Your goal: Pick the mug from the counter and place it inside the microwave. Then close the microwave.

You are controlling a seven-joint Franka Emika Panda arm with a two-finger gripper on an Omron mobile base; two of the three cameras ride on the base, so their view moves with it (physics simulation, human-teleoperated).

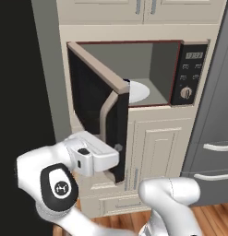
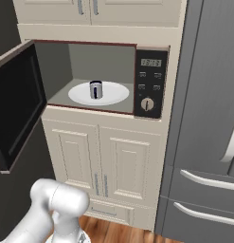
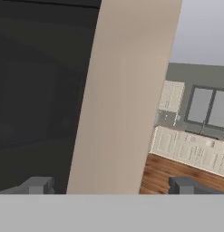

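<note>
Cream panelled cabinet fronts (image 2: 106, 163) surround a built-in alcove, with a grey refrigerator (image 2: 208, 118) to the right and wooden floor (image 2: 118, 232) below. Set in that alcove is the large microwave (image 2: 102, 78) with its black dial panel (image 2: 149, 88); its tan-framed dark-glass door (image 1: 94, 110) stands swung wide open. Inside, the small silvery-grey cylindrical mug (image 2: 95, 89) with a dark rim stands upright on the white round turntable (image 2: 113, 92). At the outer side of the door, near the long curved tan handle (image 1: 106, 115), sits the white arm's gripper (image 3: 112, 185). Its two dark fingertips (image 3: 38, 185) are spread wide apart, one on either side of the tan door frame, gripping nothing.
</note>
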